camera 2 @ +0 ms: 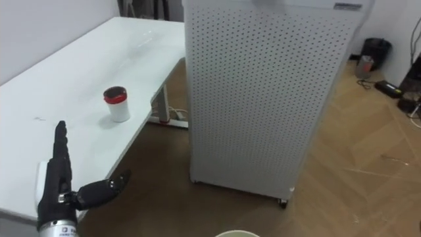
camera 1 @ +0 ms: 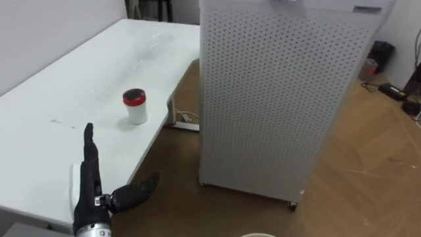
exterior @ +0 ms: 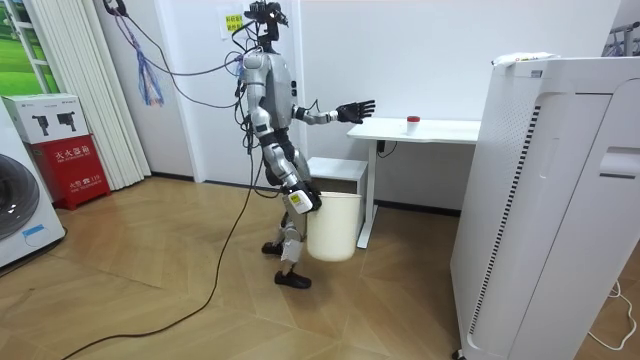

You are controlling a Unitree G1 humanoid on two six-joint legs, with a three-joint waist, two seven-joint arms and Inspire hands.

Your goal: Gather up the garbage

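One cup (camera 1: 136, 106) on one table (camera 1: 59, 92) at left; one perforated cabinet (camera 1: 276, 99) at right; one bin (exterior: 333, 225), near, beside the robot

A home-like room: wooden floor (exterior: 150, 290), a washing machine (exterior: 20, 205) at nine o'clock in the room view, curtains (exterior: 85, 90) at ten, a perforated white cabinet (exterior: 545, 210) at three.

Small white cup (camera 1: 136, 106) (red-rimmed, dark top) stands upright on the white table (camera 1: 79, 72).
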